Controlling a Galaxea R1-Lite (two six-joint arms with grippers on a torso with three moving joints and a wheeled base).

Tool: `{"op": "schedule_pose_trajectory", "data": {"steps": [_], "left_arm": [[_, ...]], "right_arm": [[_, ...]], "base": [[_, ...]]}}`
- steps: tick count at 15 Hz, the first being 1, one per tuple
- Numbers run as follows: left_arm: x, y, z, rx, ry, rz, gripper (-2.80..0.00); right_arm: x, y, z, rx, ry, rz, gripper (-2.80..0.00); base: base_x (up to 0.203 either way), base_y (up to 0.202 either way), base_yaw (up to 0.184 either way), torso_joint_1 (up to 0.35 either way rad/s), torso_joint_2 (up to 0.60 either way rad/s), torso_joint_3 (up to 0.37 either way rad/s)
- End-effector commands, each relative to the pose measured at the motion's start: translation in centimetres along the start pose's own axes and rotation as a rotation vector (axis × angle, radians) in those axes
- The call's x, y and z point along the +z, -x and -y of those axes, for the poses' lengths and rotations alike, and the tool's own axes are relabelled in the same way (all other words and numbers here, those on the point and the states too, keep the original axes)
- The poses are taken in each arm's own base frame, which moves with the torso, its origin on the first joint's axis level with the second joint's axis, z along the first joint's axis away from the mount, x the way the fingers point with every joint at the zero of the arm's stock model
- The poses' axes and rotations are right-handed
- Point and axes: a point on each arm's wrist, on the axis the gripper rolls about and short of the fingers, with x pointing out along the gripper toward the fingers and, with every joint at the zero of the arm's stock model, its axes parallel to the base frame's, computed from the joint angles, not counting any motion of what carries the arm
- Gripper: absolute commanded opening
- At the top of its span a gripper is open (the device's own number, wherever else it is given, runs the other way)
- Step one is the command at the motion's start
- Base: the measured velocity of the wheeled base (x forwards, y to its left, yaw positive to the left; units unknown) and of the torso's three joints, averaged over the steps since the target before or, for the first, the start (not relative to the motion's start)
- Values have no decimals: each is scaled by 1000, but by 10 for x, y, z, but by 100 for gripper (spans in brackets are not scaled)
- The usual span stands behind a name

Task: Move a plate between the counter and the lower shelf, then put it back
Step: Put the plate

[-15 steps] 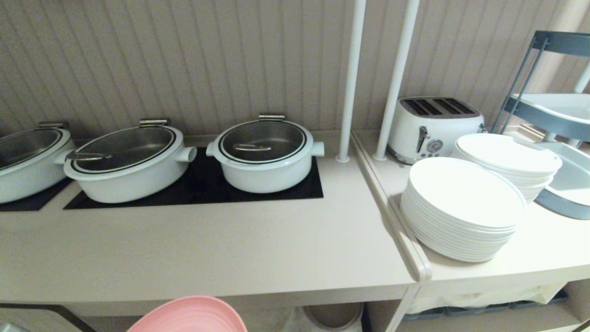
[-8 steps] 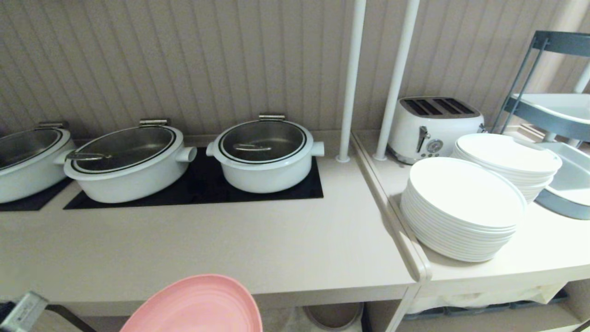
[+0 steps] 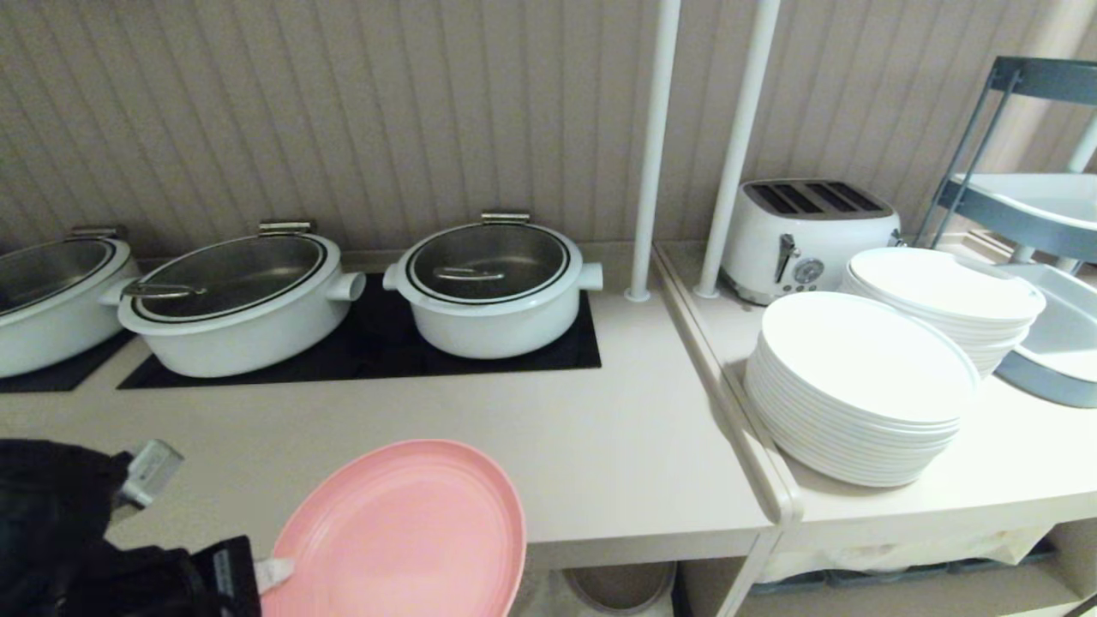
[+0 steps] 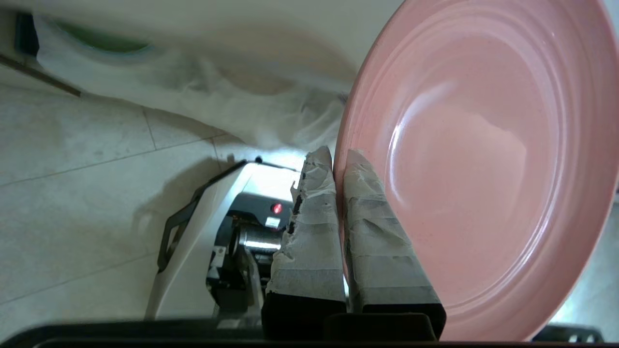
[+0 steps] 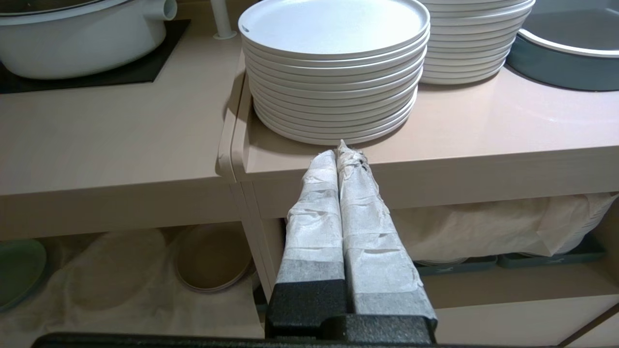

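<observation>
The pink plate (image 3: 403, 531) hangs tilted in front of the counter's (image 3: 531, 446) front edge, its far half over the beige top. My left gripper (image 3: 267, 572) is shut on the plate's near-left rim, one taped finger on each face. The left wrist view shows the same grip (image 4: 338, 157) on the plate (image 4: 483, 145). The lower shelf (image 5: 111, 290), with its wrinkled white cloth, lies under the counter. My right gripper (image 5: 341, 150) is shut on nothing, parked before the adjoining top's edge.
Three white pots stand along the hob (image 3: 377, 347) at the back. Past the raised ridge (image 3: 728, 403) are two stacks of white plates (image 3: 857, 386) and a toaster (image 3: 806, 231). A brown-grey plate (image 5: 213, 263) and a green plate (image 5: 19, 270) lie on the shelf cloth.
The pink plate has risen from below the counter's front edge to over the top. My left arm has come up into the head view with it.
</observation>
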Motion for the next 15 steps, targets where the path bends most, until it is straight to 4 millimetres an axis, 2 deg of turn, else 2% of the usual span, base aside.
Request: {"op": "schedule_pose_trajectory", "data": {"steps": [1,6,13,15], "left_arm": [[12,-25,15,51,-1,-31,-280],[34,-67,38,75,7,32,-280],[65,-116,29,207,87,43,-280],[73,-128,32,213,98,46,-280]], "right_arm": [[0,0,0,0,0,-1,-280],[0,0,0,0,0,-1,-280],[0,0,0,0,0,-1,-280],[0,0,0,0,0,-2,-280]], "base": [[0,0,0,0,0,0],[0,0,0,0,0,0],[0,0,0,0,0,0],[0,0,0,0,0,0]]}}
